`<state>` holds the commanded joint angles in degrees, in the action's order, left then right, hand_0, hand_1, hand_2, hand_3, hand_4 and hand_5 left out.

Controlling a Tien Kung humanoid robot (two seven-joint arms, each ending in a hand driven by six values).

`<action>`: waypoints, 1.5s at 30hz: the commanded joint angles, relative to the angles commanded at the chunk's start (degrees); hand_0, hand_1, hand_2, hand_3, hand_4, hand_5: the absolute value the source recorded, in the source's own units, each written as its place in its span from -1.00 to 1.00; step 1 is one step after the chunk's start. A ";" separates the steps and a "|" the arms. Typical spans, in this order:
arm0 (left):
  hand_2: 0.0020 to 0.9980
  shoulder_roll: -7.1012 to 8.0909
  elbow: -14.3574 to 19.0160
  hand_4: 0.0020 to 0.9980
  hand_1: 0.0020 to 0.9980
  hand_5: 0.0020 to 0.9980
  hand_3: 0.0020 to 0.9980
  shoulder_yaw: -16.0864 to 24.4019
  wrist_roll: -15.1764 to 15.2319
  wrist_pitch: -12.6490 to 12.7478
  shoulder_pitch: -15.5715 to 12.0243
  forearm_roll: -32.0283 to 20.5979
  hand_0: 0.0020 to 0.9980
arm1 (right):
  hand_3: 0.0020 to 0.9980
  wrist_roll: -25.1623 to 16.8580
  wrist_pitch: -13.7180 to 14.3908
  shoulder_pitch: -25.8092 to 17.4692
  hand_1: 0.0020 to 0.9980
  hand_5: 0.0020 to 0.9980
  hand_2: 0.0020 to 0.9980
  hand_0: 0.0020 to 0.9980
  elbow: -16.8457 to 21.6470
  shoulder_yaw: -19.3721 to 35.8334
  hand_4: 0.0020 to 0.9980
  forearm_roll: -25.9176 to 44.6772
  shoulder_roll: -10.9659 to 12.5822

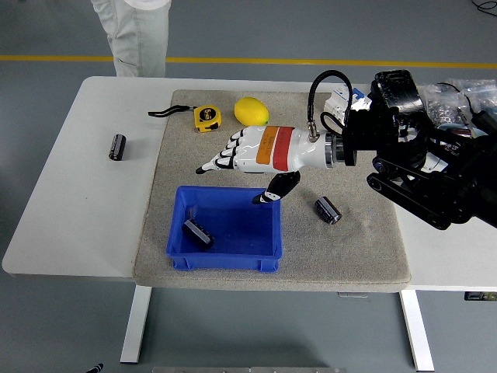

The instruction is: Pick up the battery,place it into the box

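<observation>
Head view: we see the right hand (247, 158) released, fingers spread, holding nothing, above the blue box (225, 260). One battery (197, 233) lies inside the box, lower left. Another battery (328, 210) sits on the mat (357, 256).

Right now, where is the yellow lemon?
In the head view, the lemon sits at the far side of the grey mat, just right of the yellow tape measure and beyond the right hand.
</observation>
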<state>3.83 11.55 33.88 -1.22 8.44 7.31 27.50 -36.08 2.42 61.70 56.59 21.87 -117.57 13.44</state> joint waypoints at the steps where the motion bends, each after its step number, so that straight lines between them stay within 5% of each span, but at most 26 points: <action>1: 0.72 -0.01 -0.02 0.55 0.70 0.27 0.35 -0.01 0.02 0.00 -0.06 -0.05 0.49 | 0.92 0.02 -0.20 -0.08 0.43 -0.69 0.66 0.45 -0.14 0.37 0.77 0.00 0.58; 11: 0.72 -0.18 -0.20 0.55 0.70 0.27 0.35 -0.37 0.27 -0.08 -0.44 -0.90 0.48 | 0.87 0.28 -2.70 -3.38 0.42 -0.71 0.61 0.43 -0.76 0.86 0.82 0.97 8.72; 17: 0.72 -0.30 -0.29 0.55 0.69 0.27 0.35 -0.23 0.26 -0.12 -0.56 -0.82 0.48 | 0.81 1.01 -3.59 -6.85 0.40 -0.71 0.60 0.43 -1.61 -0.23 0.83 0.16 11.28; 27: 0.72 -0.43 -0.25 0.55 0.69 0.27 0.35 0.37 0.00 -0.08 -0.72 0.10 0.48 | 0.75 1.11 -3.63 -9.90 0.39 -0.70 0.58 0.40 -3.02 -0.78 0.83 -0.44 11.82; 45: 0.72 -0.47 -0.09 0.55 0.69 0.27 0.35 0.95 -0.38 -0.15 -0.42 1.32 0.48 | 0.71 0.64 -2.79 -10.78 0.37 -0.66 0.55 0.37 -10.76 -0.47 0.87 -0.65 7.83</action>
<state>3.36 11.46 34.84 -1.60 8.29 6.89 28.81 -35.44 -0.36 50.91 45.83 21.40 -118.22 21.27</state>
